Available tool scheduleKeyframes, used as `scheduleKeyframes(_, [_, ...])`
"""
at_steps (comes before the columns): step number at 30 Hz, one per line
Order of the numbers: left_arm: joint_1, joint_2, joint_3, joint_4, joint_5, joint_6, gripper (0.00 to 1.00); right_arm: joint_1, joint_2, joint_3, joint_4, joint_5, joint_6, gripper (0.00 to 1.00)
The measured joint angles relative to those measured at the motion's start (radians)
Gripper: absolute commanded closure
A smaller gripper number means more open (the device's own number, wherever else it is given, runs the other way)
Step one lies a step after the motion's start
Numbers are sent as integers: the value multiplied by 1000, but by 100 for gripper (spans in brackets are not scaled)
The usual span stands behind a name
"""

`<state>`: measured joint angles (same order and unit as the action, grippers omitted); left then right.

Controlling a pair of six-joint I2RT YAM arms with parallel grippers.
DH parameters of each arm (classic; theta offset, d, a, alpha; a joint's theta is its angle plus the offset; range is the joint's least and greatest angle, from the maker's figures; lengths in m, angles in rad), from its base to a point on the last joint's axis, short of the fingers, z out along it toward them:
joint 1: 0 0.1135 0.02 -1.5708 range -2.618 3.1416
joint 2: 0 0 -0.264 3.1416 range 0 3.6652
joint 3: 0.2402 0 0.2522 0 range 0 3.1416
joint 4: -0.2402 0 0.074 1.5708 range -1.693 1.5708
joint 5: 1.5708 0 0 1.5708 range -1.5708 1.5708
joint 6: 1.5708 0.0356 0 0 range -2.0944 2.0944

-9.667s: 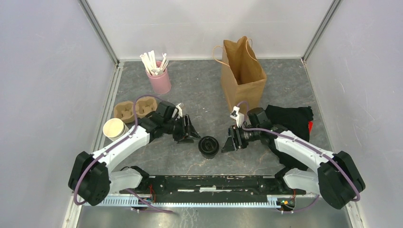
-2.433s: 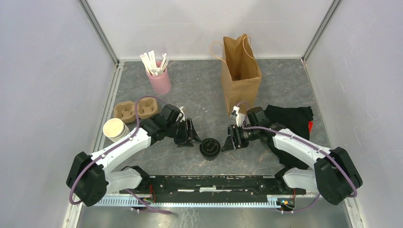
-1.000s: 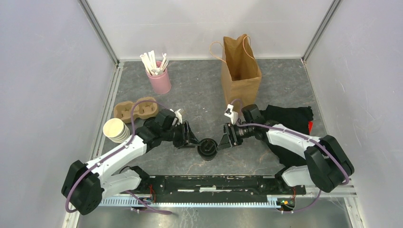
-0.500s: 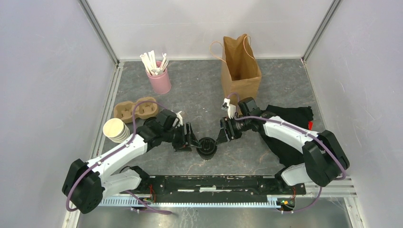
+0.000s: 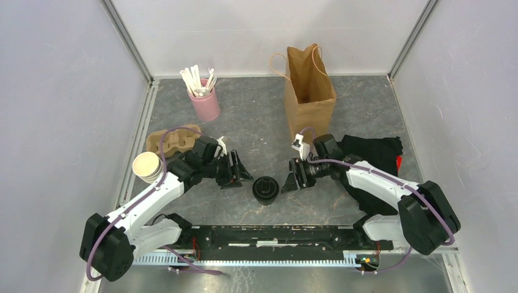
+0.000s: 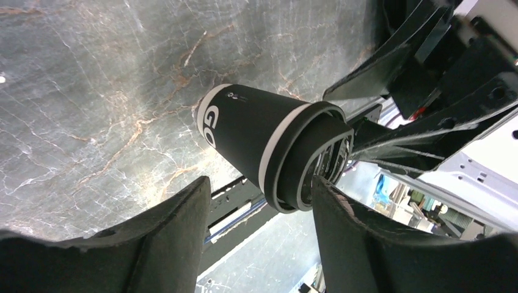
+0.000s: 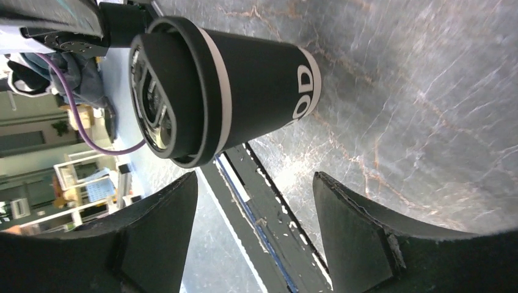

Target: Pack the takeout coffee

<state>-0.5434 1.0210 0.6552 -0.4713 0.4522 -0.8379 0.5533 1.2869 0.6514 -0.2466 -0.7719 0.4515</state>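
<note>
At the tabletop (image 5: pixel 256 131) centre, towards the near edge, the takeout coffee (image 5: pixel 266 189) is standing upright and capped, sitting between the two tools. The left tool (image 5: pixel 242 174) is gaping wide, gripping nothing, just beside the coffee. The right tool (image 5: pixel 287 182) is likewise gaping wide and empty, just off the opposite side. The brown paper bag (image 5: pixel 310 91) is standing open further back.

Black cup (image 5: pixel 266 189), cream rim; grey marbled table (image 5: pixel 256 122).
</note>
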Motion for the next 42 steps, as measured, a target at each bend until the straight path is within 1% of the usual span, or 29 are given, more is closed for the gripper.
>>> scheduleKeyframes(8, [9,42,-4,22,17,0,35,3,8,-70,97,-63,79,28])
scheduleKeyframes(15, [9,71,-24,34,30,1,40,29,31,-81,185,-87,134,30])
scheduleKeyframes(24, [12,80,-46,64,49,1,41,41,60,-88,240,-98,170,34])
scheduleKeyframes(27, [12,83,-50,77,53,1,43,41,70,-93,249,-101,180,36])
scheduleKeyframes(34, [-5,80,-51,80,32,-2,53,42,66,-92,222,-67,169,39])
scheduleKeyframes(38, [-27,69,-45,70,-6,-6,55,52,58,-72,169,-9,133,42])
scheduleKeyframes(42, [-31,49,-53,49,-29,-8,54,57,57,-31,110,47,92,43])
